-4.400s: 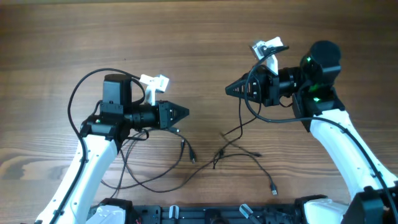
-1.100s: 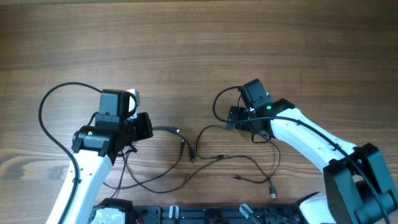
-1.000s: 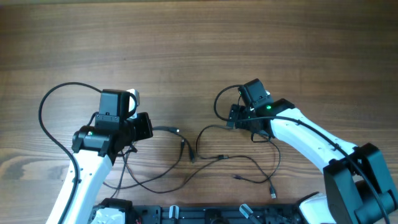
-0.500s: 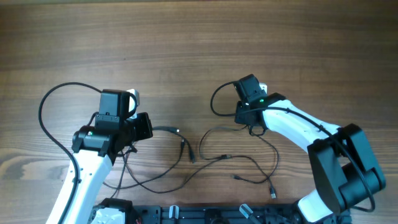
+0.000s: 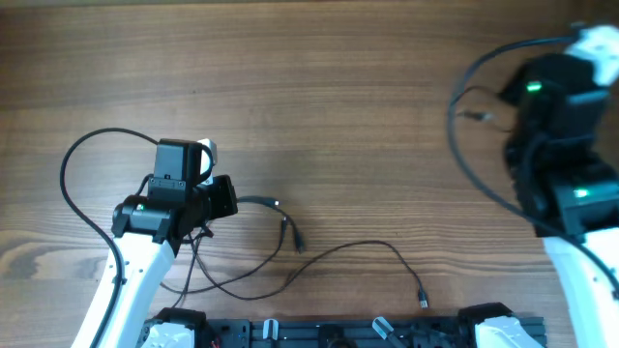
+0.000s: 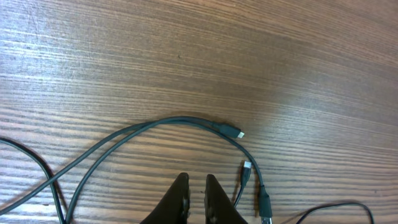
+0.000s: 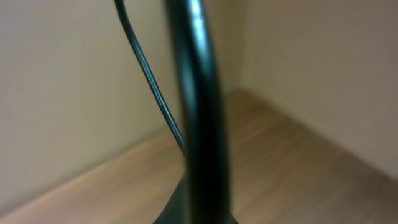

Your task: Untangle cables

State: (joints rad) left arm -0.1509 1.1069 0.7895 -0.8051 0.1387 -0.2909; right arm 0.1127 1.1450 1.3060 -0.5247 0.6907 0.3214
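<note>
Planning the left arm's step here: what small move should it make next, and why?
Probably open the left gripper and ease forward onto the cables just ahead: two run pressed together toward a plug, and its nearly closed fingers show nothing between them.

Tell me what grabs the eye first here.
The right arm looms large and blurred at the overhead view's right edge, apparently held high. Thin dark cables sprawl loosely along the near side of the table, and in the left wrist view the left gripper sits just behind two small metal-tipped plugs.
</note>
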